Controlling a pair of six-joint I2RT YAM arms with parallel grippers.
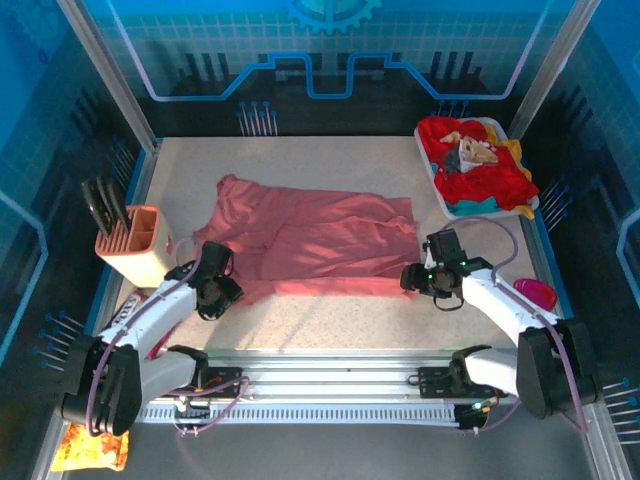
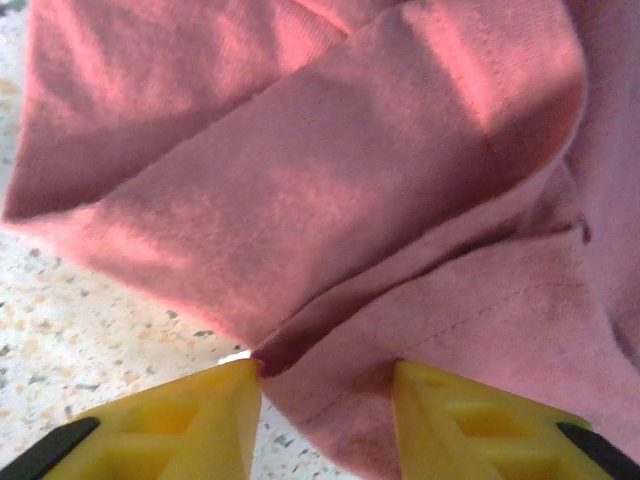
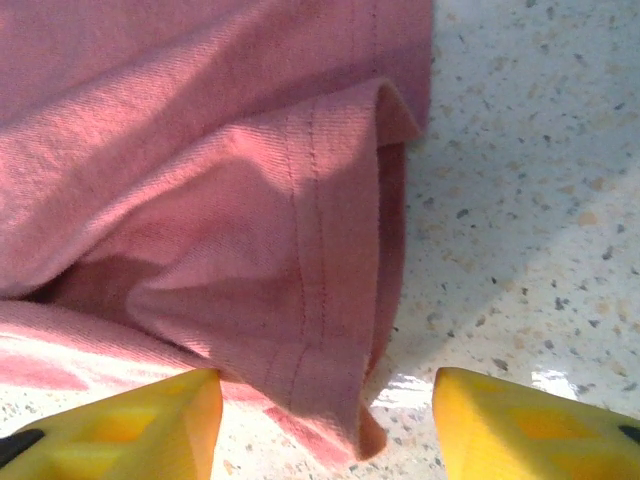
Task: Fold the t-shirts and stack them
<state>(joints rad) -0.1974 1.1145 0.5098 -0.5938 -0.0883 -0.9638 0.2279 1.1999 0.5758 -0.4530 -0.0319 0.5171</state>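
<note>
The top camera gives the full layout. The pink t-shirt [image 1: 320, 240] lies spread and creased across the middle of the speckled table [image 1: 350, 320], with the left gripper [image 1: 222, 278] at its near-left corner and the right gripper [image 1: 412, 277] at its near-right edge.

The left wrist camera adds detail: the left gripper [image 2: 322, 385] has its yellow fingers [image 2: 200, 420] partly spread, with a folded layer of cloth running down into the gap. No grip is made. The right wrist camera shows the right gripper [image 3: 325, 400] with its jaws wide apart, straddling a double-stitched hem corner, with bare table on one side.

At the far right, a white tray [image 1: 445, 200] holds heaped red, yellow and teal t-shirts [image 1: 480, 170]. A peach tool holder [image 1: 135, 255] stands at the left, close beside the left arm. A snack bag [image 1: 92, 450] lies below the table edge.
</note>
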